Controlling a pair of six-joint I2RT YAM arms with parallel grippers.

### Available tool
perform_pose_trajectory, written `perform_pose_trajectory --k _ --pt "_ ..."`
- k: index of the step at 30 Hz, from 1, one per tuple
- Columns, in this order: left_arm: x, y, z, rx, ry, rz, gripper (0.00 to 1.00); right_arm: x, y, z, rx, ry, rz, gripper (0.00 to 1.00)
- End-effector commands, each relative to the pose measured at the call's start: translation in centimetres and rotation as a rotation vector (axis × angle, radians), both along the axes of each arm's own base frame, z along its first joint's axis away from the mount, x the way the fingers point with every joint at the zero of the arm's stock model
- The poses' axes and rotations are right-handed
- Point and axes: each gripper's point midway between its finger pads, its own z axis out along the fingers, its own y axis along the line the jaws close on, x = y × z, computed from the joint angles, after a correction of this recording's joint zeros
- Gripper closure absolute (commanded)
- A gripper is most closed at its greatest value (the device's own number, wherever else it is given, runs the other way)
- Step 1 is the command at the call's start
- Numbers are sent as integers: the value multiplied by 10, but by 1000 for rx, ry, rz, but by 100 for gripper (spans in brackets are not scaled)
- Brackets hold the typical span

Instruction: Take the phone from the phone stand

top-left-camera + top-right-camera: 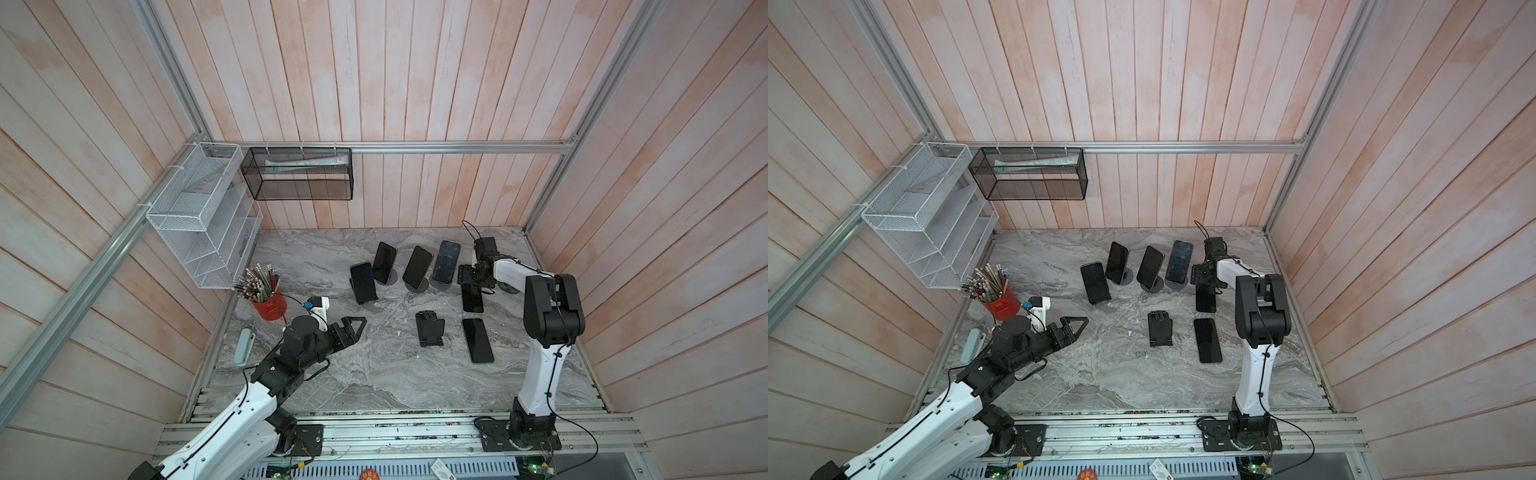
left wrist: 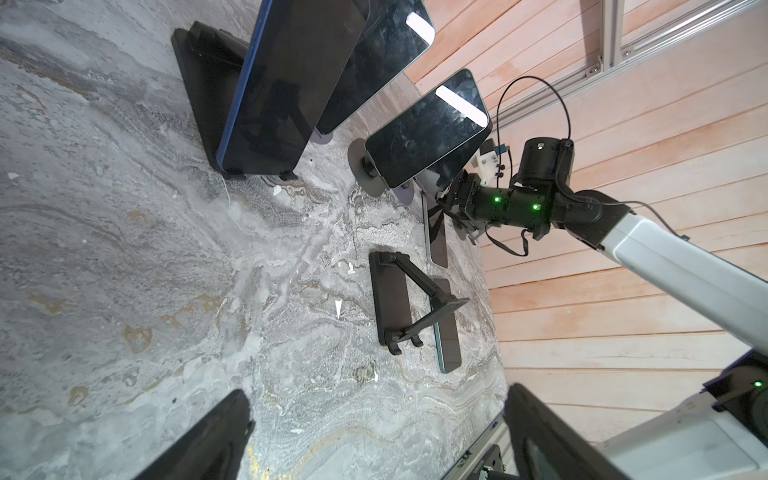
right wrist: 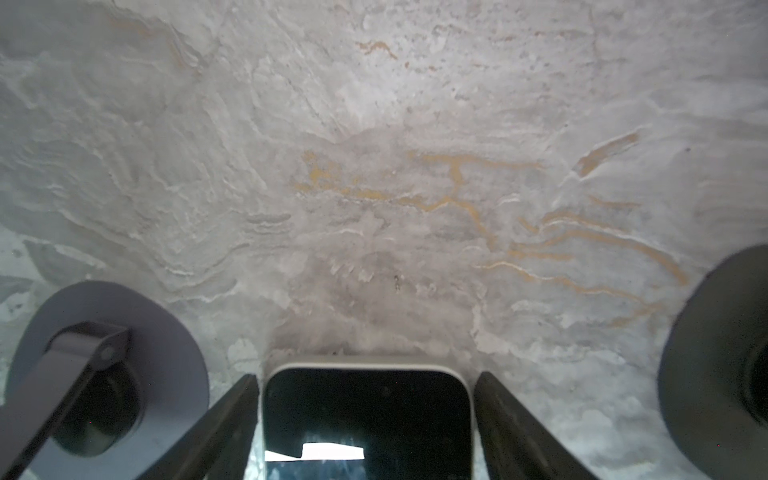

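A white-rimmed phone lies flat on the marble table, screen up. My right gripper points down over its far end, open. One finger stands on each side of the phone with a thin gap. Three phones lean on round stands in the back row, among them one on a lavender-based stand. Another phone rests on a black folding stand. My left gripper hovers open and empty at the left.
An empty black folding stand and a second flat phone lie mid-table. A lavender stand base and a dark round base flank my right gripper. A red pencil cup stands at the left, and wire baskets hang on the wall.
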Motion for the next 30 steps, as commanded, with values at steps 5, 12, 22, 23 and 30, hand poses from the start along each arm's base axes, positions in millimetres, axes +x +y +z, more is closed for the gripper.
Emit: perform_pose_trajectory --k 5,12,22,23,30 --pt "2 1 13 13 -31 14 3 -9 -2 26 43 -28 -23 14" --pt "4 -6 19 26 -49 0 3 -34 -9 98 72 -193 -57 6" --pt "3 -23 2 50 -22 -19 3 -144 92 149 189 -405 153 2" --pt "1 -25 -1 47 -16 -25 3 -154 101 148 185 -407 172 2" --pt "-7 -33 -8 25 -13 -40 3 -213 148 126 215 -336 282 2"
